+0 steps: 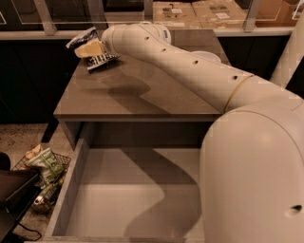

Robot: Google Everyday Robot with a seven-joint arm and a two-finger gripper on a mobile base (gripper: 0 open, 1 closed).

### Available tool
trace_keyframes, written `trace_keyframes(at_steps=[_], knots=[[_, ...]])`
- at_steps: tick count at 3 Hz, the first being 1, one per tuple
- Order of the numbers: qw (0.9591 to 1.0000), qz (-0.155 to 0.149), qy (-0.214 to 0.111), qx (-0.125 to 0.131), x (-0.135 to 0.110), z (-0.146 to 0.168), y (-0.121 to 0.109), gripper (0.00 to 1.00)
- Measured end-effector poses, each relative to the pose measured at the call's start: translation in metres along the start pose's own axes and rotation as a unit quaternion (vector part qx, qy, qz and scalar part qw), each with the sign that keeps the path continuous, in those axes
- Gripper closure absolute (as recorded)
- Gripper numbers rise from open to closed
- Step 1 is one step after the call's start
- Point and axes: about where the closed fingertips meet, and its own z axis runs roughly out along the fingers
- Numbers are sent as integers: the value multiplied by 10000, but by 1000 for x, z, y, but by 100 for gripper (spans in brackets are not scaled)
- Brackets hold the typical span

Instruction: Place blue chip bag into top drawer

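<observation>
The blue chip bag (96,60) is a crumpled dark-blue and white foil bag at the tabletop's far left corner, partly past the left edge. My gripper (89,48), with tan fingers, is open at it, and the bag sticks out above and below the fingers. My white arm reaches in from the right across the grey-brown tabletop (142,95). The top drawer (118,199) is pulled out wide open below the front edge of the table, with nothing in it. My arm's shadow falls across its bottom.
A wire basket (45,168) with green-and-white snack bags stands on the floor left of the drawer. A black object (14,194) sits at the bottom left. Cardboard boxes (190,9) lie behind a rail at the back. My robot's body (256,180) fills the right foreground.
</observation>
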Motion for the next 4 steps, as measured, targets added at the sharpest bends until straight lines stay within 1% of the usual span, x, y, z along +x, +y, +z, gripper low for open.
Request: trace_keyframes(at_steps=[1,3,4], knots=[[9999,-19,105,-59,5,21,-3,0],[9993,-59,314,-182,16,55,-1,0],[9988,14,392,-275,24,66,4,0]])
